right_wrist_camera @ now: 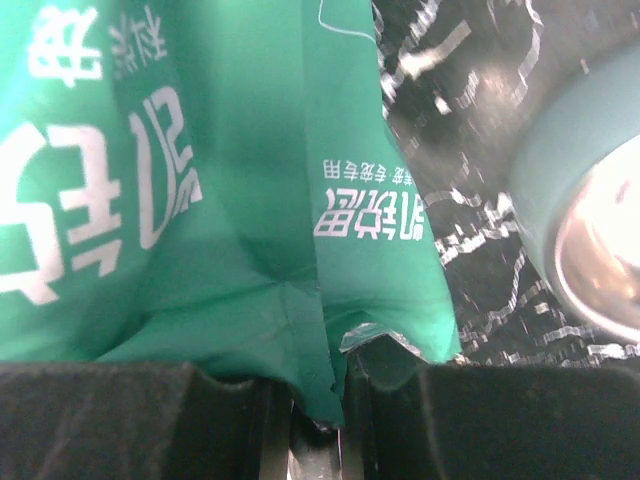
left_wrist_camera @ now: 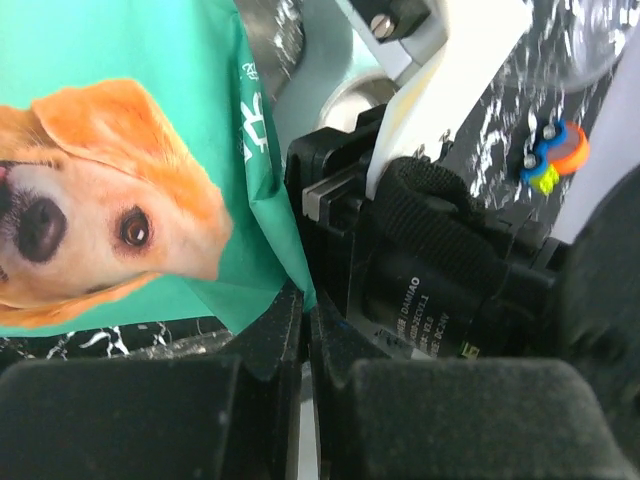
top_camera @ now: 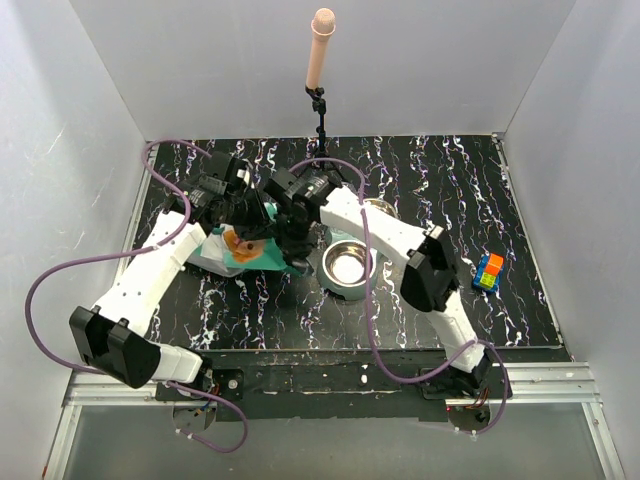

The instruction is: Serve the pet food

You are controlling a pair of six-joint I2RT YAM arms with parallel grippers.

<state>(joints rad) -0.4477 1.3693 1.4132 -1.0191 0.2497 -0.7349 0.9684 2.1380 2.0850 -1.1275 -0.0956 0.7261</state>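
Note:
The teal-green pet food bag with a dog's face lies between both arms, left of the bowl. My left gripper is shut on a corner of the bag; the jaws pinch the green edge in the left wrist view. My right gripper is shut on a torn edge of the bag, with the film clamped between the pads. The teal-rimmed steel bowl sits just right of the bag. No kibble is visible.
A second steel bowl stands behind the right arm. Colourful toy blocks lie at the right of the black marbled mat; they also show in the left wrist view. A microphone on a stand rises at the back.

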